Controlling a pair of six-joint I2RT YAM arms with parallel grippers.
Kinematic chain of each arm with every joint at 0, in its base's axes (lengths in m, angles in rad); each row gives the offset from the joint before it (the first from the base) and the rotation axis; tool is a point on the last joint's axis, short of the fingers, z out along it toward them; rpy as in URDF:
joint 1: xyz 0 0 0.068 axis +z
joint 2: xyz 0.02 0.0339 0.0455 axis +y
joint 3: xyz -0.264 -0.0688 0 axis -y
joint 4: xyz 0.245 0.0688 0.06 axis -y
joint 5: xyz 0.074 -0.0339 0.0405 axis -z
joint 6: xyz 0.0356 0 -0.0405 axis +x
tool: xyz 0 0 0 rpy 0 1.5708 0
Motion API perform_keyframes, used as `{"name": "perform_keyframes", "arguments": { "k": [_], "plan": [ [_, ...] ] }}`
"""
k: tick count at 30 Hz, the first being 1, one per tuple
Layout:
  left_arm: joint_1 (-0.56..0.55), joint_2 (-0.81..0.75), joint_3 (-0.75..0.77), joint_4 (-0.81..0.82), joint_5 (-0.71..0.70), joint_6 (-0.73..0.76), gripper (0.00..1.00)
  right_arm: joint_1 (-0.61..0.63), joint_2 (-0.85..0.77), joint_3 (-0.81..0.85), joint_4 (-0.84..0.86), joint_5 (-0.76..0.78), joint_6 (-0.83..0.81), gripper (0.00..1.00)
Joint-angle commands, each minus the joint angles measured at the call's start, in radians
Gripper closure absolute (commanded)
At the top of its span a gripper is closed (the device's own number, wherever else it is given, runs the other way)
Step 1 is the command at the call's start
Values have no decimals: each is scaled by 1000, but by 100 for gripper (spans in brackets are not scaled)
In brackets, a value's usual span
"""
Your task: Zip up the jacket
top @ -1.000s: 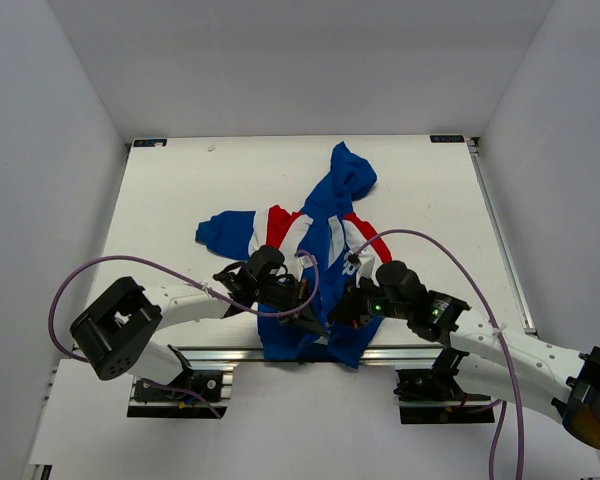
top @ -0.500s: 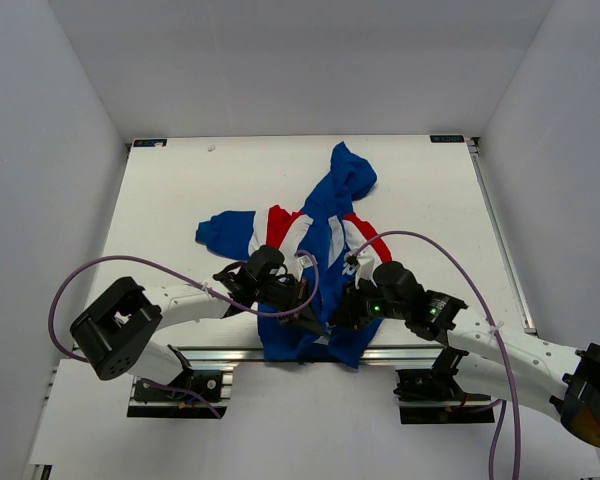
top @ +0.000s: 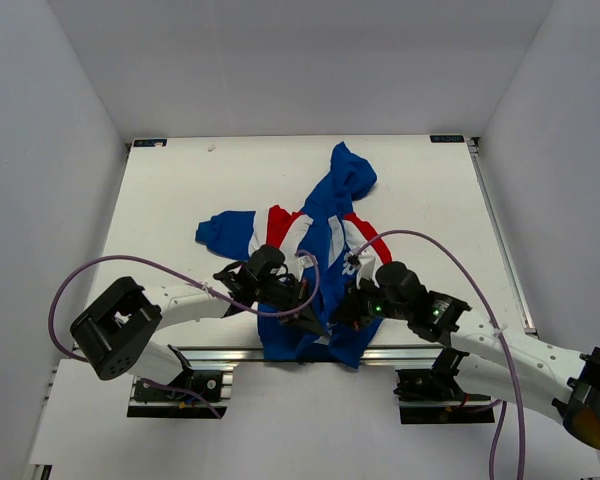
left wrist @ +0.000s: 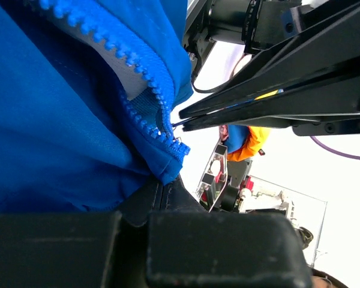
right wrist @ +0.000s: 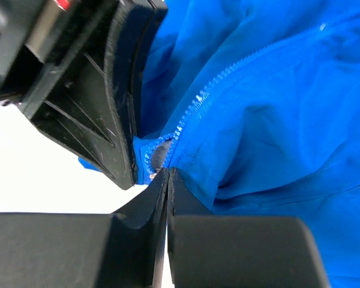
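Blue jacket (top: 315, 235) hem is pinched by closed left gripper (left wrist: 165, 183), anchoring zipper (left wrist: 145, 102) base | zip's small pull tab is at tips of closed right gripper (right wrist: 168, 174), likely for joining teeth.

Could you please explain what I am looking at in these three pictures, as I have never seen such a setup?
This is a robot: two arms bolted at the near edge of a white table, each ending in two fingers. The wide picture is taken from above and behind the arms. The other two come from a camera on each wrist, so the black shapes at the bottom are that arm's own fingers. A blue jacket lies on the table. The left fingers are shut on its hem at the foot of the zip, whose rows of teeth stand apart, and the right fingers are shut at the zip's pull tab.
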Motion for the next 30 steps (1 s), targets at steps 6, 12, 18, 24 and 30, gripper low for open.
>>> {"name": "perform_keyframes", "arguments": {
  "k": [6, 12, 18, 24, 30],
  "plan": [
    [-5, 0, 65, -55, 24, 42, 100, 1, -54, 120, 77, 181, -173, 100],
    [-5, -6, 103, -130, 1, 82, 100, 1, -14, 169, 95, 192, -203, 100],
    [-3, -21, 233, -360, -129, 252, 65, 1, -12, 221, 31, 159, -208, 100],
    [-5, -173, 355, -553, -413, 412, 2, 1, 5, 275, -60, 151, -184, 100],
    [-8, -367, 313, -523, -547, 513, 2, -2, 35, 342, -103, 186, -142, 100]
  ]
}}
